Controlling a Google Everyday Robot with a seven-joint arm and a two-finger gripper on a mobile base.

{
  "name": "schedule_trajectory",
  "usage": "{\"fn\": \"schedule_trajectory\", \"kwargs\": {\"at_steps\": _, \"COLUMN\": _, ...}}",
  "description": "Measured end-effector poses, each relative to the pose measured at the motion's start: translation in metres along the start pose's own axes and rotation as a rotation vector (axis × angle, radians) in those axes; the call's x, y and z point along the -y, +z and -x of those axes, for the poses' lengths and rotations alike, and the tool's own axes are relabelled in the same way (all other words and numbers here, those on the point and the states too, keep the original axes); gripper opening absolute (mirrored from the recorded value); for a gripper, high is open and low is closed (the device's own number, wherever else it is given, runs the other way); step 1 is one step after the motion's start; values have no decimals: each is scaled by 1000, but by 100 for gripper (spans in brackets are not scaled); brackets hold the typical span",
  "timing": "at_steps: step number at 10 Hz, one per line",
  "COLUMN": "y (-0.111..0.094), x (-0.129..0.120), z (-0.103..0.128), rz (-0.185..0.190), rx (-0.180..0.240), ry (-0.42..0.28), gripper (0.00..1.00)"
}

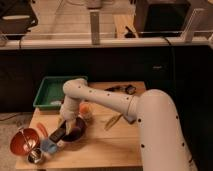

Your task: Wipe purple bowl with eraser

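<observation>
The purple bowl (76, 132) sits on the wooden table (105, 147), left of the middle. My gripper (66, 125) reaches down from the white arm onto the bowl's left side. It is shut on the eraser (57, 134), a dark flat block that sticks out low and to the left over the bowl's rim. Wrist and eraser cover much of the bowl's inside.
An orange-red bowl (23, 140), a small blue cup (48, 146) and a metal cup (35, 156) stand at the front left. A green tray (54, 93) is at the back left. An orange item (86, 109) sits behind the purple bowl, a yellow item (113, 120) to its right.
</observation>
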Motion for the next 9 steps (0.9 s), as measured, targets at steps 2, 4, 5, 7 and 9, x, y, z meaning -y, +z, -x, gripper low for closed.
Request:
{"fn": "schedule_trajectory", "kwargs": {"at_steps": 2, "y": 3, "x": -10, "z": 4, "rz": 7, "rx": 16, "ry": 9, "gripper": 0}}
{"fn": "schedule_trajectory", "kwargs": {"at_steps": 4, "y": 4, "x": -23, "z": 4, "rz": 11, "rx": 35, "ry": 32, "gripper": 0}}
{"fn": "schedule_trajectory", "kwargs": {"at_steps": 5, "y": 4, "x": -27, "z": 4, "rz": 11, "rx": 39, "ry": 39, "gripper": 0}}
{"fn": "schedule_trajectory", "kwargs": {"at_steps": 7, "y": 3, "x": -39, "z": 2, "rz": 22, "rx": 47, "ry": 60, "gripper": 0}}
{"fn": "schedule_trajectory", "kwargs": {"at_steps": 9, "y": -1, "x": -49, "z": -4, "rz": 33, "rx": 33, "ry": 82, "gripper": 0}}
